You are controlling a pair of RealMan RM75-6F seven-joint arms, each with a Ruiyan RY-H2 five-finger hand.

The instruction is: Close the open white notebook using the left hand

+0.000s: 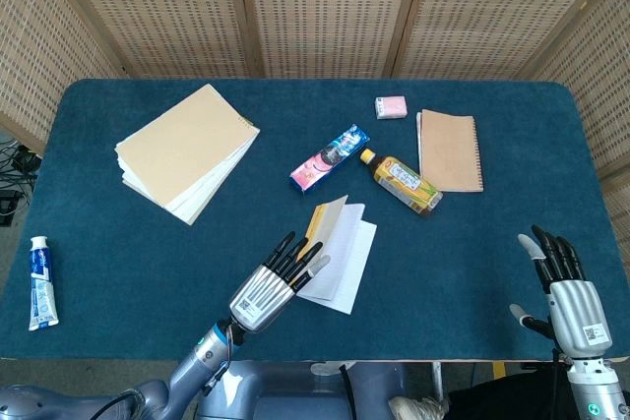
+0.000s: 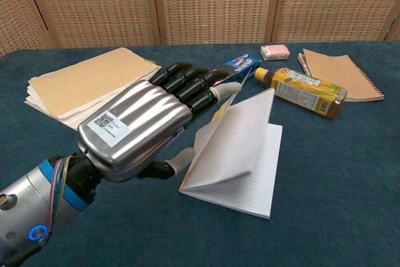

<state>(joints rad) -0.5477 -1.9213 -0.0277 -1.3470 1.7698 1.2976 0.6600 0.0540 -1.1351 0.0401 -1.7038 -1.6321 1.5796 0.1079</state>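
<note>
The white notebook point(image 1: 340, 253) point(image 2: 240, 154) lies near the table's front middle, its left half folded well over toward the lined right page but still raised off it. My left hand point(image 1: 274, 284) point(image 2: 147, 126) is flat with fingers stretched out, their tips against the back of the raised cover, holding nothing. My right hand point(image 1: 571, 292) hovers open at the front right corner, far from the notebook; the chest view does not show it.
Behind the notebook lie a pink-and-blue snack box point(image 1: 330, 158), a yellow-labelled bottle point(image 1: 401, 181), a pink eraser point(image 1: 391, 106) and a brown spiral notebook point(image 1: 451, 150). A tan stack of notebooks point(image 1: 185, 149) sits back left, a toothpaste tube point(image 1: 40, 282) front left.
</note>
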